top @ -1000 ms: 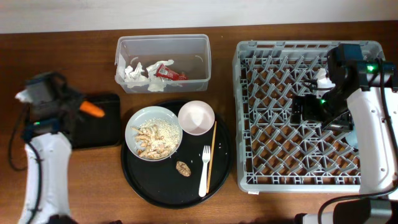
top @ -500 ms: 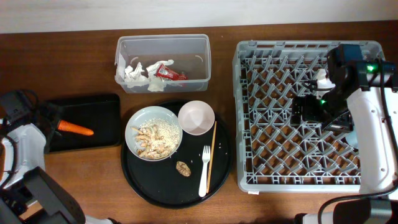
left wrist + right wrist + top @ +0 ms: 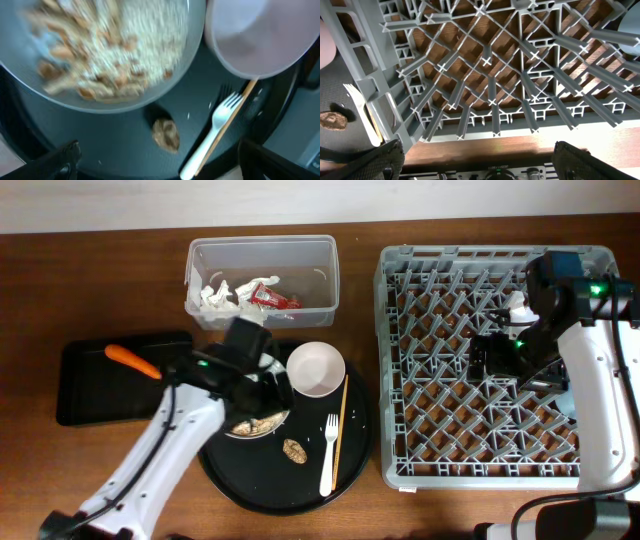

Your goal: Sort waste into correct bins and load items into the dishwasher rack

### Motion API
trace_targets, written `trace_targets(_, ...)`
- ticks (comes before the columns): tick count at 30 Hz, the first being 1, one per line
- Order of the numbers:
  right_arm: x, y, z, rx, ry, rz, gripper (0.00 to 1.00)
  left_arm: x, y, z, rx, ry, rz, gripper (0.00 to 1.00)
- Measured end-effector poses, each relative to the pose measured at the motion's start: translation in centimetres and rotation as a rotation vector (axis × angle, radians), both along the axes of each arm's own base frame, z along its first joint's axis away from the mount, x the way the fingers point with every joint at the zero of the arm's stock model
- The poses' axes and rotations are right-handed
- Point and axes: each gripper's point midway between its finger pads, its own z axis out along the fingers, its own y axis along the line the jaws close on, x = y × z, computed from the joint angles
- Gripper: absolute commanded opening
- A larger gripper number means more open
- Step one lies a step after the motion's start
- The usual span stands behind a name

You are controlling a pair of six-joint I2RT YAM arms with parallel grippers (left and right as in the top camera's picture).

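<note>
- Because the brown nut-like lump (image 3: 166, 134) lies on the round black tray (image 3: 100, 142), at 5 o'clock from the rice plate (image 3: 192, 50), lower straight between plate and white fork (image 3: 216, 122).
- Left gripper (image 3: 161, 159) gapes wide, empty; right gripper (image 3: 480, 162) likewise, over the dishwasher rack (image 3: 490, 90).

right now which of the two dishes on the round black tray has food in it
The pale plate, left of the pinkish-white bowl: it is heaped with rice and beige scraps, while the bowl is empty.
</note>
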Motion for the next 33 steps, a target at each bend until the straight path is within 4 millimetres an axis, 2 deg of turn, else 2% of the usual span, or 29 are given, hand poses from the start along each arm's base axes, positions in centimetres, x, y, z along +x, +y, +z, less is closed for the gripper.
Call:
trace_targets(5, 0.0, 0.0, 0.0, 0.000, 0.000, 0.000, 0.98, -4.6, -4.4, -5.2, 0.062, 0.174, -0.067, 0.99)
trace_targets(9, 0.0, 0.0, 0.0, 0.000, 0.001, 0.000, 0.98, -5.3, -5.6, -8.1, 0.085, 0.230, -0.047, 0.97)
trace_targets(10, 0.0, 0.0, 0.0, 0.000, 0.001, 0.000, 0.98, -5.4, -5.6, -8.7, 0.088, 0.237, -0.039, 0.95)
trace_targets(11, 0.0, 0.0, 0.0, 0.000, 0.001, 0.000, 0.98, -5.3, -5.6, -9.3, 0.091, 0.242, -0.031, 0.81)
trace_targets(13, 0.0, 0.0, 0.0, 0.000, 0.000, 0.000, 0.98, -5.3, -5.5, -9.8, 0.100, 0.249, -0.020, 0.63)
trace_targets(16, 0.0, 0.0, 0.0, 0.000, 0.001, 0.000, 0.98, -5.1, -5.4, -9.9, 0.109, 0.239, -0.011, 0.40)
trace_targets(20, 0.0, 0.0, 0.0, 0.000, 0.001, -0.001, 0.98, -4.9, -5.5, -9.9, 0.107, 0.228, -0.010, 0.30)
trace_targets(21, 0.0, 0.0, 0.0, 0.000, 0.000, 0.000, 0.98, -4.9, -5.5, -9.9, 0.108, 0.229, -0.010, 0.19)
trace_targets(25, 0.0, 0.0, 0.0, 0.000, 0.001, 0.000, 0.98, -5.2, -5.1, -9.9, 0.123, 0.241, -0.009, 0.08)
trace_targets(29, 0.0, 0.0, 0.0, 0.000, 0.002, 0.000, 0.98, -5.1, -3.0, -9.1, 0.170, 0.244, 0.001, 0.08)
trace_targets(31, -0.1, 0.0, 0.0, 0.000, 0.005, 0.000, 0.98, -4.0, -1.6, -6.9, 0.172, 0.178, 0.032, 0.08)
trace_targets(33, -0.1, 0.0, 0.0, 0.000, 0.004, 0.001, 0.98, -2.3, 0.2, -3.8, 0.152, 0.062, 0.080, 0.09)
